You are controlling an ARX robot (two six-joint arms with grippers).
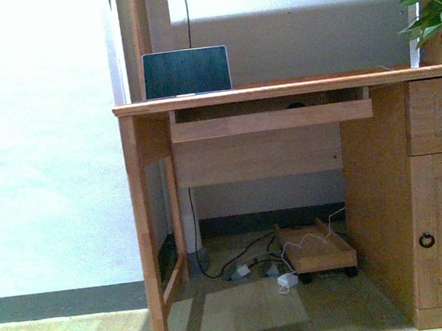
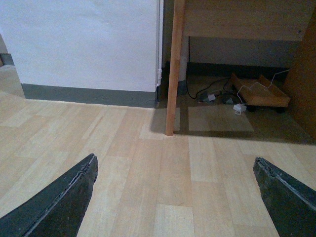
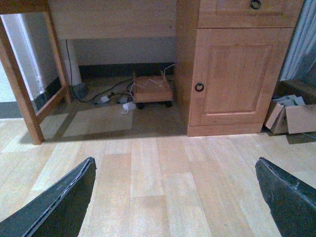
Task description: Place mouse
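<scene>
A small dark rounded shape point(image 1: 297, 105) peeks over the front board of the desk's pull-out tray point(image 1: 271, 120); it is too small to tell whether it is the mouse. No mouse shows in either wrist view. My left gripper point(image 2: 174, 160) is open and empty, low over the wooden floor in front of the desk's left leg point(image 2: 173, 74). My right gripper point(image 3: 174, 160) is open and empty over the floor in front of the desk's cupboard door point(image 3: 232, 74). Neither arm shows in the front view.
A wooden desk point(image 1: 276, 90) carries an open laptop point(image 1: 186, 72) at its back left and a plant point(image 1: 433, 4) at the right. Beneath it lie cables point(image 1: 246, 266) and a wheeled wooden board point(image 1: 319, 254). A cardboard box point(image 3: 291, 116) stands right of the cupboard.
</scene>
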